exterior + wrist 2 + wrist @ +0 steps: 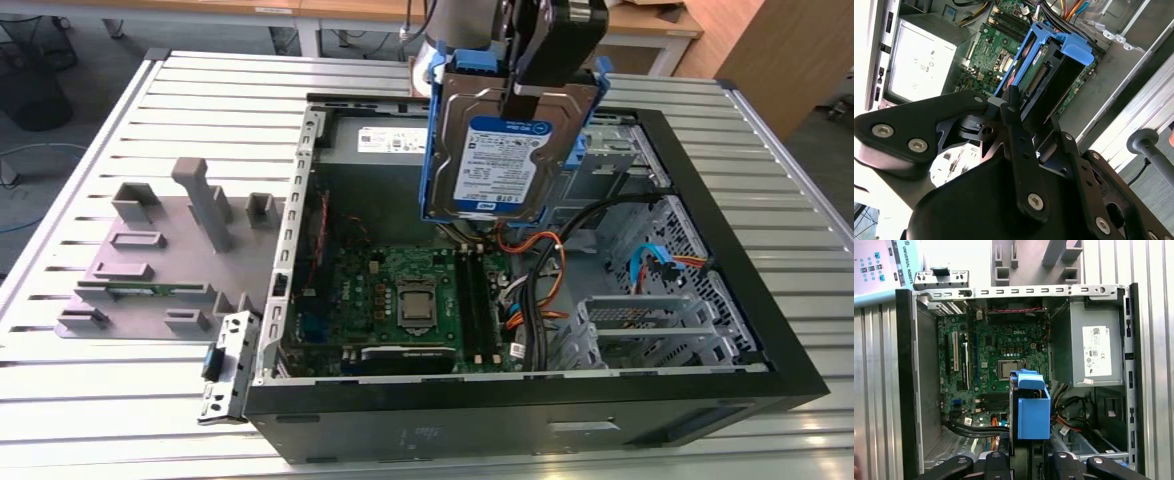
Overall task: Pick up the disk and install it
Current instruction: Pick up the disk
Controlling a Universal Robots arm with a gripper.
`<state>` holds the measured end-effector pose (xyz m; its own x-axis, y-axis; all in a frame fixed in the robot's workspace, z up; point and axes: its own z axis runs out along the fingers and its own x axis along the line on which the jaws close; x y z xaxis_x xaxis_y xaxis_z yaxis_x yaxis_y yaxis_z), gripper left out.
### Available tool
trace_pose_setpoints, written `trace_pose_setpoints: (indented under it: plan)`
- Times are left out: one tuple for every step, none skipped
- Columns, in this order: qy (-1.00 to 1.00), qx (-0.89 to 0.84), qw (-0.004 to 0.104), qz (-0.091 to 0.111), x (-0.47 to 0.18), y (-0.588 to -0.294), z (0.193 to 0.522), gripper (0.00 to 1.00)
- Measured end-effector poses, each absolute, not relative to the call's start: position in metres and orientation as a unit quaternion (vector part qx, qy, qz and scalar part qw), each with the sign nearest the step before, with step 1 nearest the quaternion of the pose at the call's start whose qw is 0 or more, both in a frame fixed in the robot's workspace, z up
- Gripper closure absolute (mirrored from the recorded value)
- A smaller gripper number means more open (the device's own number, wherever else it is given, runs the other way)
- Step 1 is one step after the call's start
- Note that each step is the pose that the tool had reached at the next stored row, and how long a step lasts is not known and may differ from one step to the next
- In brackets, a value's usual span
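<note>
Fingers (558, 55) clamp disk (497, 160), clear above open case (534, 405)

You are working in a robotics lab or workshop. Your bench (174, 90) is a slotted silver aluminium-profile top, and it carries an opened black desktop computer case (534, 415) with its green motherboard (400, 290) laid bare. On the exterior view's left sits a grey plastic fixture plate with upright holders (147, 250). Beyond the bench's far edge stand light wooden desks (360, 12) on a grey floor (134, 30).
</note>
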<state>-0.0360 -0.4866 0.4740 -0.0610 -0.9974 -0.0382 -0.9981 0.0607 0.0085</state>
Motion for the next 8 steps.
trace_pose_setpoints:
  plan:
    - [0.728,-0.685,0.011,0.016,-0.0357,-0.4866,0.4740,0.65]
    - [0.728,-0.685,0.011,0.016,-0.0352,-0.4866,0.4740,0.65]
    - [0.728,-0.685,0.011,0.016,-0.0345,-0.4866,0.4740,0.65]
    - [0.728,-0.685,0.011,0.016,-0.0335,-0.4866,0.4740,0.65]
    - [0.728,-0.685,0.011,0.016,-0.0324,-0.4866,0.4740,0.65]
    - [0.728,-0.685,0.011,0.016,-0.0311,-0.4866,0.4740,0.65]
    - [0.728,-0.685,0.011,0.016,-0.0295,-0.4867,0.4740,0.65]
    - [0.728,-0.685,0.011,0.016,-0.0277,-0.4867,0.4740,0.65]
